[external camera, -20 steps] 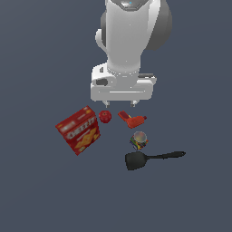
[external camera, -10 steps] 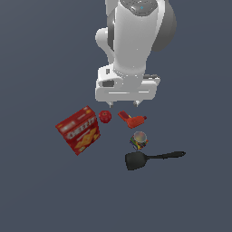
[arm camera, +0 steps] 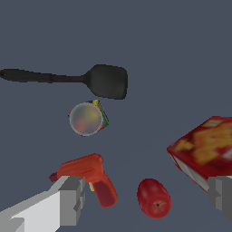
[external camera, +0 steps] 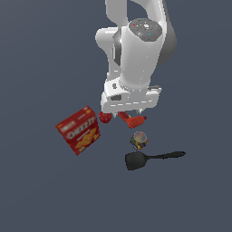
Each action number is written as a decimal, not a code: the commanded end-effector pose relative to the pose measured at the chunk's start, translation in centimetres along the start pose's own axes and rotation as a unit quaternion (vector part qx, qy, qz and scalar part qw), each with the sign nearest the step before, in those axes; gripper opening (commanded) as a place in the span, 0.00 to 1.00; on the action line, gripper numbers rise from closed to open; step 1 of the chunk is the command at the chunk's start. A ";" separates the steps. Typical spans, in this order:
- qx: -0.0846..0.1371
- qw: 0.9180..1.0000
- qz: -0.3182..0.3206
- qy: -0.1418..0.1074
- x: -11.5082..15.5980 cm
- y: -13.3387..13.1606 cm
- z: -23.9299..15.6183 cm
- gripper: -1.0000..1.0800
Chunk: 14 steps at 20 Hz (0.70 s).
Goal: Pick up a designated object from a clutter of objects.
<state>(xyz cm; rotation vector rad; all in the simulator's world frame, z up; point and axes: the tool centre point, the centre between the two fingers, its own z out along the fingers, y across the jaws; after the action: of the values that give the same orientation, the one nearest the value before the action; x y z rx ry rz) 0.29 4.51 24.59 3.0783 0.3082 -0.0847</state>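
From the exterior view's left: the cracker box (external camera: 79, 129), the red apple (external camera: 105, 117), the orange drill toy (external camera: 134, 120) under my wrist, then the little can (external camera: 139, 140) standing just above the black spatula (external camera: 152, 158). My gripper (arm camera: 147, 199) is spread wide, holding nothing.

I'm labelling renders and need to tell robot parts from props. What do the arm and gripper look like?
The arm is glossy white with dark grey joint sections and a grey round cap carrying small coloured dots. It ends in a boxy white hand. The gripper has blocky light-grey fingers with squared tips. No cables or lettering are visible.
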 end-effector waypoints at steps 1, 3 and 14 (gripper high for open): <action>-0.001 1.000 -0.025 0.003 0.7 -0.8 1.7 0.96; -0.001 0.999 -0.050 0.006 1.4 -1.6 3.2 0.96; 0.008 0.984 -0.175 0.026 3.6 -6.3 11.3 0.96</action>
<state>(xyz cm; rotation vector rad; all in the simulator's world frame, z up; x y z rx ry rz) 1.93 10.25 13.73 3.0157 0.8091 -0.0261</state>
